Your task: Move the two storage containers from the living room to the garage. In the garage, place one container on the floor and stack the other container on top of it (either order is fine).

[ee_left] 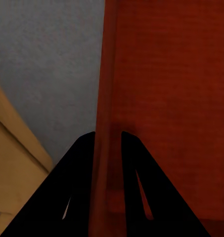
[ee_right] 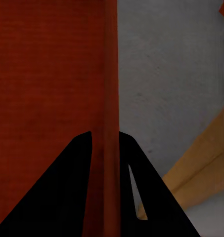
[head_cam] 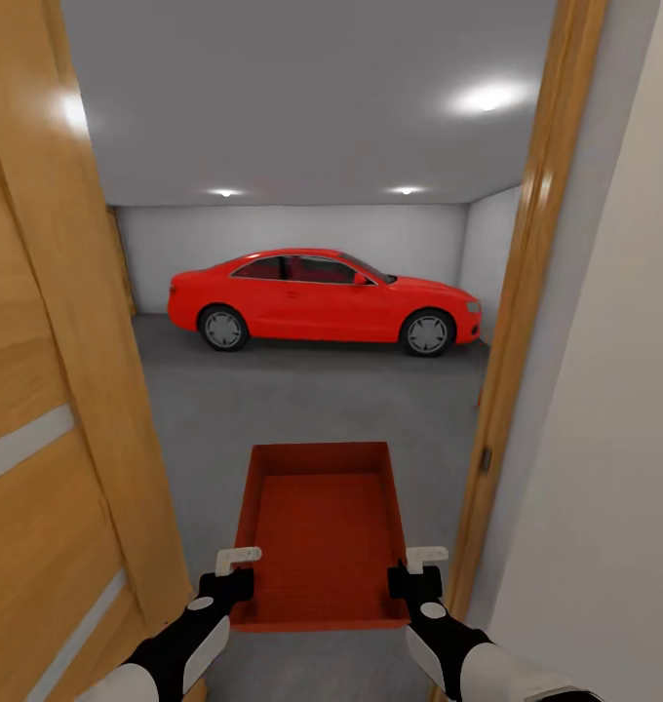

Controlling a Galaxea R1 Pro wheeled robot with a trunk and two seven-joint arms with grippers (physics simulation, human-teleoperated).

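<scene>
I hold one orange-red storage container out in front of me, level, in a doorway that opens onto the garage. My left gripper is shut on its left wall, and my right gripper is shut on its right wall. The left wrist view has the black fingers astride the container's rim. The right wrist view has the black fingers clamped on the opposite rim. The container is empty inside. Beyond it lies the garage's dark grey concrete floor.
A wooden door stands open close on my left. The door frame and a white wall are close on my right. A red coupe is parked across the far end of the garage, with bare floor before it.
</scene>
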